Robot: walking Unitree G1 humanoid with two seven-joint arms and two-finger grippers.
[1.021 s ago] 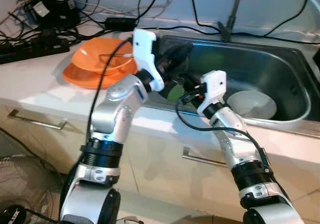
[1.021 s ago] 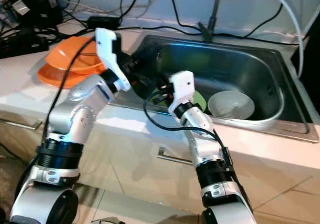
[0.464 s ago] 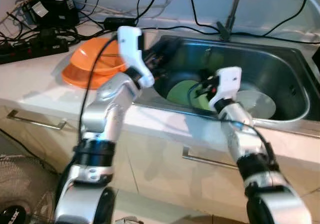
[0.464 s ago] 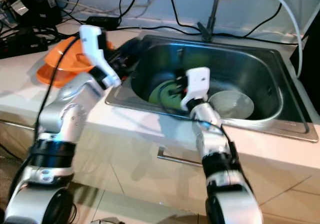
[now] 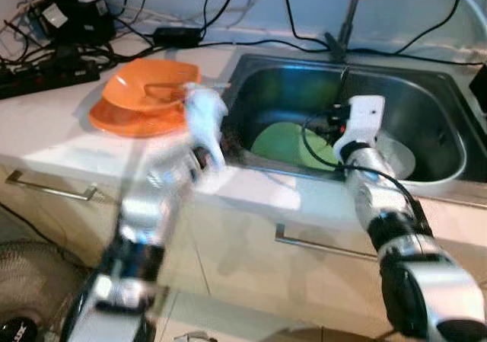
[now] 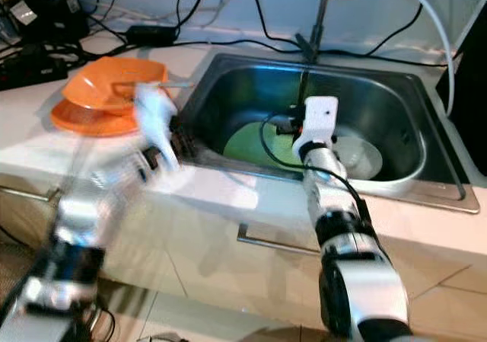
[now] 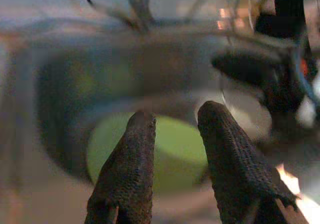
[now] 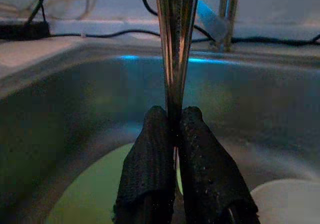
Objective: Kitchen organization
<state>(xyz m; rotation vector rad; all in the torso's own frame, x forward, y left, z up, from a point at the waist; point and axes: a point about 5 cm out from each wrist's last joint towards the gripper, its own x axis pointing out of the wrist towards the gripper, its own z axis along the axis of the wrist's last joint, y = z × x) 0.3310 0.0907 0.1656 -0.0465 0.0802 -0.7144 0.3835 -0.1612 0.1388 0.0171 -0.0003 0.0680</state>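
In the right wrist view, the right gripper (image 8: 175, 134) pinches a thin upright metal utensil (image 8: 175, 44) over the sink (image 5: 426, 98). The head views show a green plate (image 5: 285, 140) and white bowl (image 5: 399, 155) lying on the sink's floor. The blurred left gripper (image 7: 172, 134), fingers spread and holding nothing, sits at the sink's left rim near orange dishes (image 5: 144, 98) on the counter (image 5: 46, 129).

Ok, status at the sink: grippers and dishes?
Right gripper shut on thin metal utensil over sink. Left gripper open at sink edge, blurred. Green plate, white bowl in basin.

Green plate (image 5: 285, 144) flat in sink; orange bowls (image 5: 146, 98) stacked on counter.
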